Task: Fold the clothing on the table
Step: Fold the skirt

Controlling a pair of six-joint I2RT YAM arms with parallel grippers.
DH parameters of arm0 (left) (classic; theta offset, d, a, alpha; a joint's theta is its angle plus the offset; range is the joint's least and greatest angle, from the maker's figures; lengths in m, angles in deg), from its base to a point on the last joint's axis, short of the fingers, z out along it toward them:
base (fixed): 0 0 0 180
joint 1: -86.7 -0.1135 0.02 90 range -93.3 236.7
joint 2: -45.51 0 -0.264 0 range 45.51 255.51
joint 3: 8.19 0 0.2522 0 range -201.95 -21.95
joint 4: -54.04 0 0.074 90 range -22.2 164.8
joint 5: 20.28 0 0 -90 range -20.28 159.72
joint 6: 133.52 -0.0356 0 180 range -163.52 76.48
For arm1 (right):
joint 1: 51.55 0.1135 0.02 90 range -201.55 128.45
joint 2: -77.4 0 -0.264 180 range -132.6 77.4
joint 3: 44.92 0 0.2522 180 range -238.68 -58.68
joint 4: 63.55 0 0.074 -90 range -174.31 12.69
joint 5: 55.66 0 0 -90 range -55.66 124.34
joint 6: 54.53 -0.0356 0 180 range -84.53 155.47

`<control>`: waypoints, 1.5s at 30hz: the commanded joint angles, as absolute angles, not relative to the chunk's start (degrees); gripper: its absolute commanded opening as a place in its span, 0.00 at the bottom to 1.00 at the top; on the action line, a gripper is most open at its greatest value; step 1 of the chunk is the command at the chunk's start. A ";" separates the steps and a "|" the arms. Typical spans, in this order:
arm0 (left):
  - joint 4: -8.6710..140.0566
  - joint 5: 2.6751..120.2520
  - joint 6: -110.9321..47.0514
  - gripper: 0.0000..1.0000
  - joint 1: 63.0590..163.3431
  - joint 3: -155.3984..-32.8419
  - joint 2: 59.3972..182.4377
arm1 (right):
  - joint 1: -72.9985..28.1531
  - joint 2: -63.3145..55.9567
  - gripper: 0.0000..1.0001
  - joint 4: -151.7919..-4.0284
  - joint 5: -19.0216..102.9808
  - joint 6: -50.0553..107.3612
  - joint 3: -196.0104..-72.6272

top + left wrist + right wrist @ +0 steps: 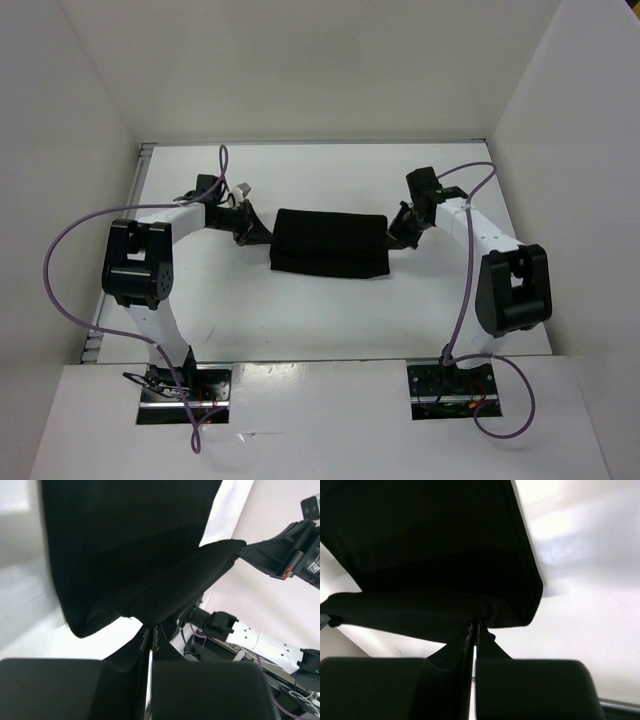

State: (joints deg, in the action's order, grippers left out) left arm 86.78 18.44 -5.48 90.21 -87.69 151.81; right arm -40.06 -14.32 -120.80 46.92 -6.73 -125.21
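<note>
**Top external: both arms reached inward, pinching the garment's ends**

The left gripper (pixel 262 233) and right gripper (pixel 393 236) faced each other with elbows bent outward. Each had its jaws clamped tight on one end of the black clothing (pixel 330 243), a folded band lying mid-table. White table (pixel 300 310) showed all round it, broadest at the left and right sides.

My overhead camera looked down from six o'clock. The wrist cameras faced inward from nine and three, close on the shared clothing (pixel 330 243).
</note>
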 commanded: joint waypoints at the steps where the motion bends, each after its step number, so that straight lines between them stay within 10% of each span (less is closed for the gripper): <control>1: 85.37 20.32 -3.97 0.00 89.16 -91.29 153.26 | -41.62 -16.55 0.00 -119.24 42.96 -4.62 -129.87; 18: 80.72 21.99 0.86 0.00 89.69 -100.77 164.59 | -45.92 -30.08 0.00 -114.41 44.18 -2.15 -137.86; 23: 69.13 21.99 11.13 0.43 89.69 -103.94 167.41 | -47.41 -33.16 0.22 -109.76 42.87 -3.29 -142.17; 28: 63.33 25.07 17.64 0.51 89.69 -111.50 170.75 | -49.88 -31.24 0.36 -100.10 43.82 -4.87 -144.64; 45: 70.33 25.00 1.67 0.47 94.08 -98.42 159.50 | -41.88 -25.69 0.40 -111.06 41.02 4.35 -144.11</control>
State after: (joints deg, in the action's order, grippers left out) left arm 68.20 26.00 8.42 93.38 -99.38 159.81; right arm -42.93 -27.52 -107.44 42.48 0.99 -145.29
